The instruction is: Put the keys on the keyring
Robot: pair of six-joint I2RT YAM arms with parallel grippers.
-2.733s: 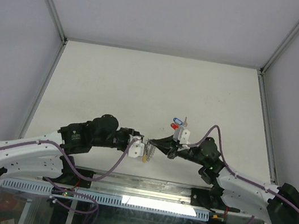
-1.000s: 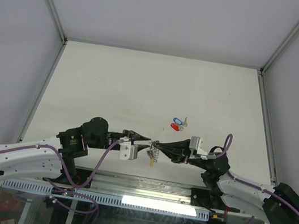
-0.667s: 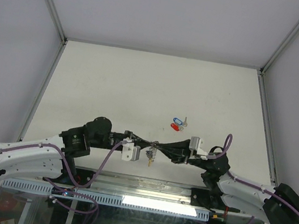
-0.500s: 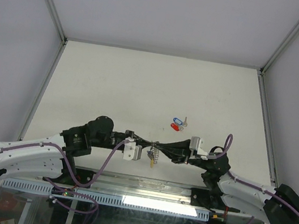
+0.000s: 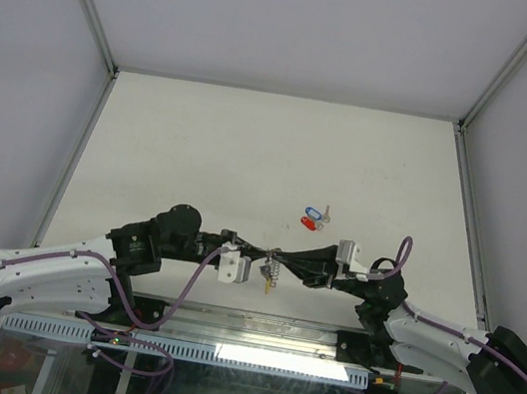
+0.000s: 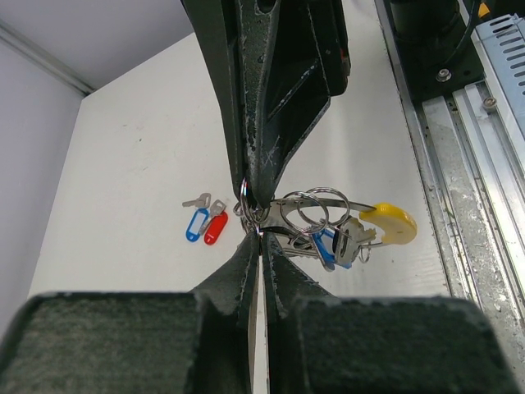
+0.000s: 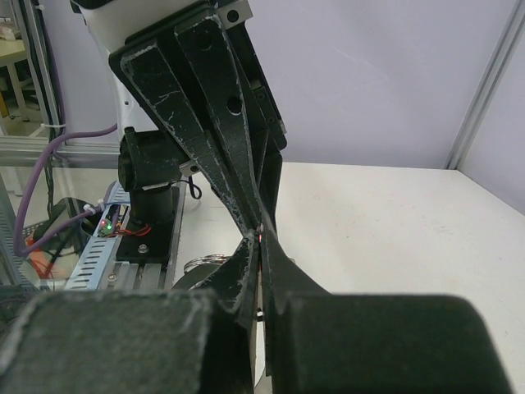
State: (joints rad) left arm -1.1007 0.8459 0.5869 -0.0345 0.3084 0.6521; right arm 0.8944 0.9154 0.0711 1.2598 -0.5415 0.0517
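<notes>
My two grippers meet tip to tip above the near middle of the table. The keyring (image 6: pixel 392 223), a thin wire loop with a yellow arc, hangs between them (image 5: pixel 269 271). It carries small rings and a blue-tagged key (image 6: pixel 326 246). My left gripper (image 6: pixel 258 233) is shut, pinching the ring's wire from below in its own view. My right gripper (image 6: pixel 251 207) is shut on the same wire from the opposite side. In the right wrist view its tips (image 7: pixel 261 235) press against the left gripper's fingers (image 7: pixel 217 123). Two loose keys (image 5: pixel 313 217), one blue-tagged (image 6: pixel 197 223) and one red-tagged (image 6: pixel 215 229), lie on the table beyond.
The white table (image 5: pixel 250 154) is bounded by grey walls with metal posts. A metal rail (image 6: pixel 472 164) and the arm bases run along the near edge. A purple cable (image 7: pixel 66 148) loops by the left arm's base.
My left gripper has moved right to meet the right gripper's tips and closed on the hanging keyring. The right arm has barely moved since a second ago; the loose keys have not moved.
</notes>
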